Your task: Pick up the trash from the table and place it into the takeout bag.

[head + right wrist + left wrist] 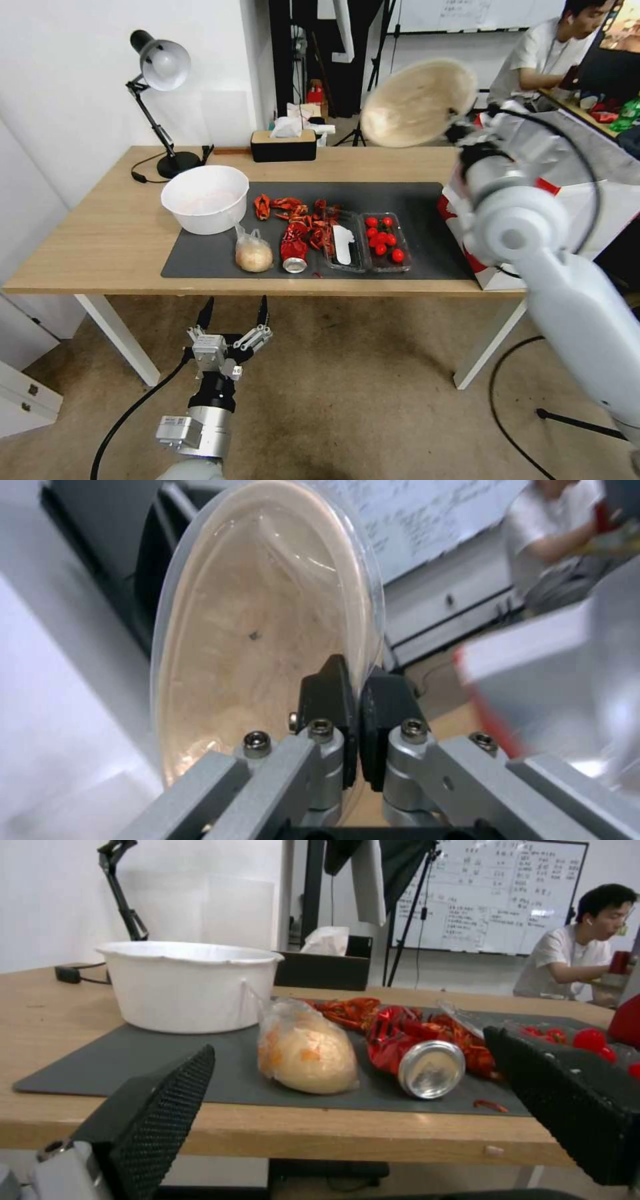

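Bowl aloft in the right gripper (355, 680), to the left of the takeout bag (497, 267).
Ahead of the left gripper (232, 313): bun (253, 255), can (293, 252) to its right.

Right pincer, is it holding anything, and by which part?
Yes. The right pincer is shut on the rim of the shallow beige bowl, held tilted in the air. The left pincer is open, holding nothing.

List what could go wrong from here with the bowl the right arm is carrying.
1. The right gripper pinches the shallow beige bowl only at its rim, tilted on edge in the air, so it might slip or swing loose.
2. The bowl looks wide against the takeout bag opening; it may catch on the edge or tip the bag.
3. The left gripper waits open in front of the table edge, near the crushed red can; reaching in low might bump the edge.
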`<state>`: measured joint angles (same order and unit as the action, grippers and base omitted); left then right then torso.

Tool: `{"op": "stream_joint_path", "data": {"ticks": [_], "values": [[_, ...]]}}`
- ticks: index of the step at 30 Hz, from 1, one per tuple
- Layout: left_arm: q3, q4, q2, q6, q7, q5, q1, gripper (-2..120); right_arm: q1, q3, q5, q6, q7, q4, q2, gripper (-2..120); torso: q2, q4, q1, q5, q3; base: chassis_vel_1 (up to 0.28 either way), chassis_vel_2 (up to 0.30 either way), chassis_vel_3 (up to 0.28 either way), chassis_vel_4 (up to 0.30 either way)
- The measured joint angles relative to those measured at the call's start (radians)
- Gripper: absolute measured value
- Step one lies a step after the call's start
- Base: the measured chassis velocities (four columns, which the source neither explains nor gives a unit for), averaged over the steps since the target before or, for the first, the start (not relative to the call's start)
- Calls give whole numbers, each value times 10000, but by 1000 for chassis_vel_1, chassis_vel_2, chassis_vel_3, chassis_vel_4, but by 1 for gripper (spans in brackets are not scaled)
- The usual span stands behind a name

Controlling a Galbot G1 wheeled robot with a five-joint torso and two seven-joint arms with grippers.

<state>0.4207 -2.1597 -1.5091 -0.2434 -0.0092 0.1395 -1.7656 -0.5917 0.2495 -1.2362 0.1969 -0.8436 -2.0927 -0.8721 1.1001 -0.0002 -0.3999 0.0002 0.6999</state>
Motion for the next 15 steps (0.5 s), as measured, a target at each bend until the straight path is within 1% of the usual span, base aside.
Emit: {"op": "stream_joint_path", "data": {"ticks": [1, 4, 5, 8, 9, 12, 13, 15], "values": [[0, 0, 0, 0, 0, 0, 0, 100, 0, 0, 0, 0, 0, 0, 0, 0, 0, 0, 0, 0, 0, 0, 0, 0, 0], [-70, 70, -23, 18, 23, -52, 38, 100, -261, 792, -103, 0, 50, -192, 432, 0, 0, 2, 0, 1, 0, 0, 0, 0, 0], [-70, 70, -23, 18, 23, -52, 38, 100, -261, 792, -103, 0, 50, -192, 432, 0, 0, 2, 0, 1, 0, 0, 0, 0, 0], [-113, 112, -38, 24, 49, -73, 52, 100, -554, 1462, -32, -4, 53, -313, 895, 0, 0, 1, 0, -1, 0, 0, 0, 0, 0], [-113, 112, -38, 24, 49, -73, 52, 100, -554, 1462, -32, -4, 53, -313, 895, 0, 0, 1, 0, -1, 0, 0, 0, 0, 0], [-115, 131, -32, 25, 61, -74, 58, 100, -967, 2090, 194, -9, 49, -429, 1154, 0, 0, 3, 0, -2, 0, 0, 0, 0, 0], [-115, 131, -32, 25, 61, -74, 58, 100, -967, 2090, 194, -9, 49, -429, 1154, 0, 0, 3, 0, -2, 0, 0, 0, 0, 0], [-113, 138, -13, 25, 64, -69, 64, 100, -1401, 2591, 368, 131, 116, -528, 1311, 0, 0, 3, 1, 0, 0, 0, 0, 0, 0]]}}
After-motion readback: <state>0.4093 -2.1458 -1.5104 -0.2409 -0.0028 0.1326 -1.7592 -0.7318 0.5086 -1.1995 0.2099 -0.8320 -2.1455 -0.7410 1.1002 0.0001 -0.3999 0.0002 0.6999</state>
